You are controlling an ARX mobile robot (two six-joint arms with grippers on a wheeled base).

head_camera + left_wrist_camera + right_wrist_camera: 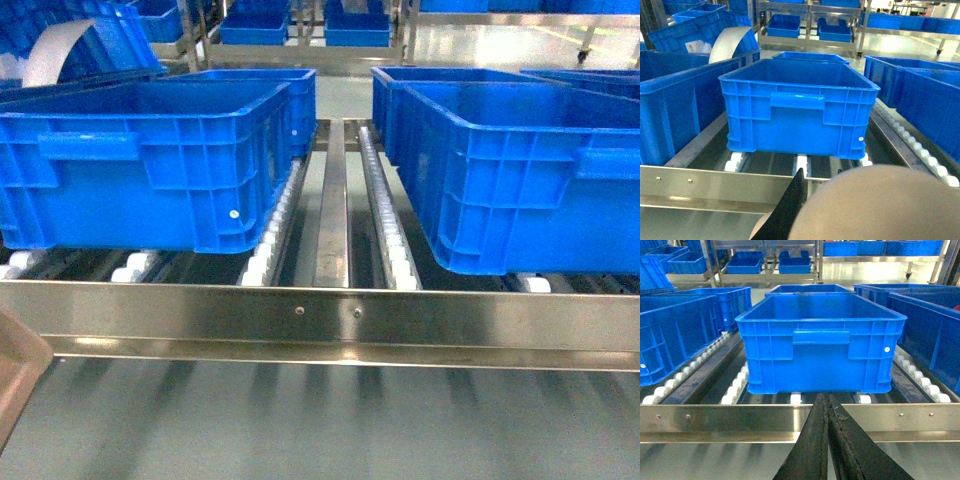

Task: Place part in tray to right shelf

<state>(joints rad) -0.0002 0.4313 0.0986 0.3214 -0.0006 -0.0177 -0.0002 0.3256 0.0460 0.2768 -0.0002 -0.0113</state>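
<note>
Two blue crates, a left crate (150, 160) and a right crate (520, 185), sit on the roller lanes of the stainless right shelf (320, 315), behind its riveted front rail. Below that rail's left end, a pale beige-pink corner of the tray (18, 375) shows; in the left wrist view the tray (880, 205) fills the foreground, smooth and rounded, against one dark finger. The left gripper (790, 215) clamps it. Below the rail, the right gripper (827, 440) has its fingers pressed together, holding nothing. No part is visible.
</note>
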